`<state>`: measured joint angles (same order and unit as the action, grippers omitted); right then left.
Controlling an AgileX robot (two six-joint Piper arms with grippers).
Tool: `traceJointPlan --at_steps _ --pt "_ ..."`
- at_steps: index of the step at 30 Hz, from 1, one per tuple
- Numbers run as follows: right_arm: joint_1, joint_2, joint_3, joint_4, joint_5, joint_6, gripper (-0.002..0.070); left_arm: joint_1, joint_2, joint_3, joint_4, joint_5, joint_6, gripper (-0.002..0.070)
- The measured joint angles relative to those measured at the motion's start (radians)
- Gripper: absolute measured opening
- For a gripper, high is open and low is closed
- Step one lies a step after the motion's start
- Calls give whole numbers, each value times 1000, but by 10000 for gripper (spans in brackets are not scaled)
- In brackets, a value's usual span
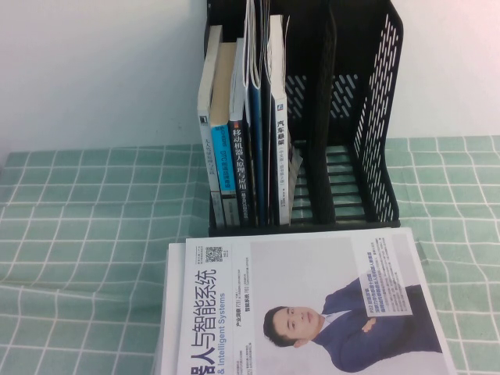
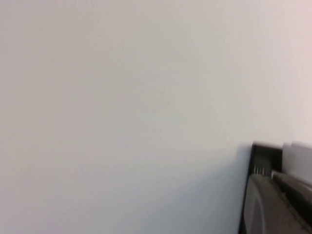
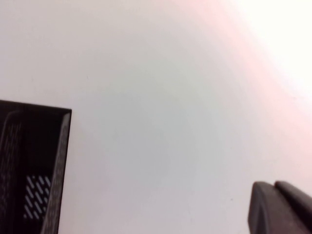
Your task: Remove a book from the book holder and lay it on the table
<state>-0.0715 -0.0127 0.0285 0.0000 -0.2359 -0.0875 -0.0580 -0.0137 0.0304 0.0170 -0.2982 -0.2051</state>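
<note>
The black book holder (image 1: 367, 117) stands upright at the back of the table (image 1: 78, 234). In its left slots stand several books. The book (image 1: 279, 117), white with black characters on its spine, is the rightmost of them and upright. Neither arm shows in the high view. In the left wrist view my left gripper (image 2: 271, 176) is shut and empty, facing the white wall, with a corner of the book holder (image 2: 265, 156) just behind it. In the right wrist view my right gripper (image 3: 273, 185) is shut and empty, and the book holder (image 3: 34, 161) is off to one side.
A white magazine (image 1: 312, 305) showing a man in a blue suit lies flat on the cloth in front of the holder. Blue-spined books (image 1: 223, 148) stand to the left of the book. The holder's right slots (image 1: 344, 156) hold nothing. A white wall rises behind.
</note>
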Motion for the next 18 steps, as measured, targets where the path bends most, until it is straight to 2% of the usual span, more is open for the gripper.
traceJointPlan --at_steps 10,14,18 --pt "0 0 0 0 -41 4 -2 0 0 0 -49 -339 -10 -1" --pt "0 0 0 0 -126 4 -2 0 0 0 -61 -348 6 -1" --pt "0 0 -52 -97 -100 12 -2 0 0 -100 109 -204 -43 -1"
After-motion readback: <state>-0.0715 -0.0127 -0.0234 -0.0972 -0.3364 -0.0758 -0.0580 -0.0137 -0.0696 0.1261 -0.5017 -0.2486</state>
